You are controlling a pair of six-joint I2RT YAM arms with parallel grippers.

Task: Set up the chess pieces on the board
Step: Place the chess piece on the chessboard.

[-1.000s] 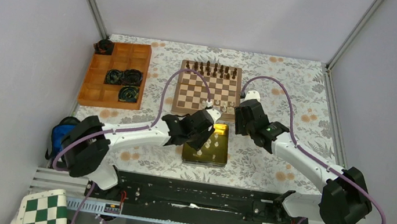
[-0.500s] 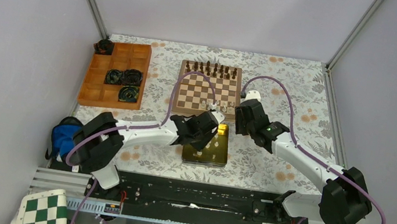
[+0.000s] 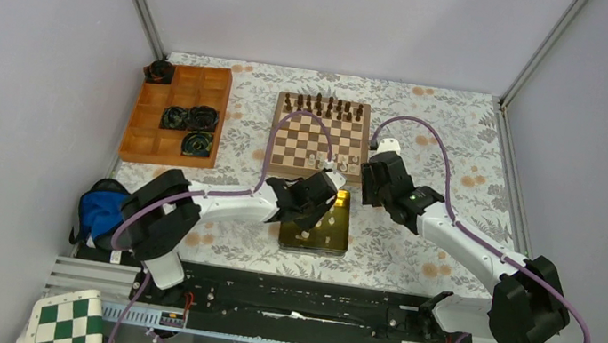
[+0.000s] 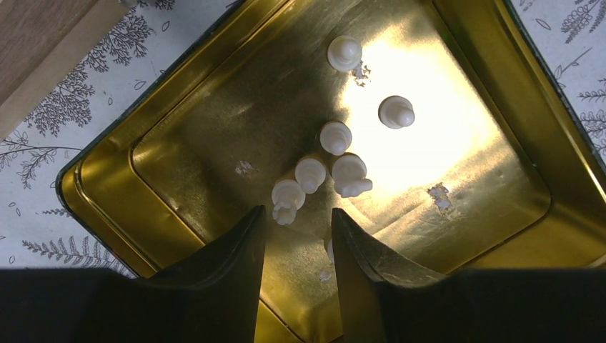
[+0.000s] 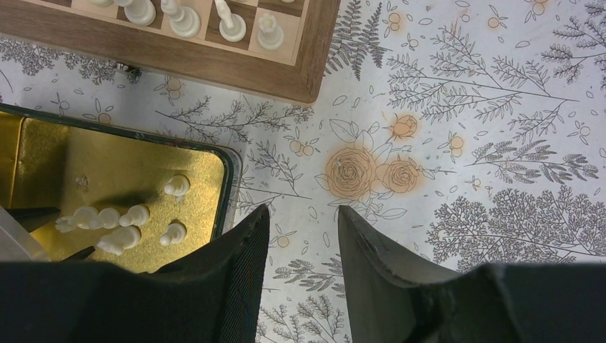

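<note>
Several tiny cream-white chess pieces (image 4: 336, 137) lie in a gold tin (image 4: 179, 164) in front of the board; the tin also shows in the top view (image 3: 324, 228). My left gripper (image 4: 296, 211) hangs open and empty just over the tin, its fingertips beside one lying piece (image 4: 287, 200). The wooden board (image 3: 318, 138) holds dark pieces along its far edge and a few cream pieces (image 5: 186, 21) at its near right corner. My right gripper (image 5: 304, 209) is open and empty above the flowered cloth, right of the tin (image 5: 128, 179) and in front of the board's corner (image 5: 300, 82).
An orange wooden compartment tray (image 3: 176, 113) with dark bundles stands at the back left. A blue object (image 3: 98, 207) lies at the left near edge. A green-and-white checkered mat (image 3: 68, 322) lies below the rail. Grey walls close the sides and back.
My left gripper has moved right and slightly forward over the tin. The right arm has barely moved.
</note>
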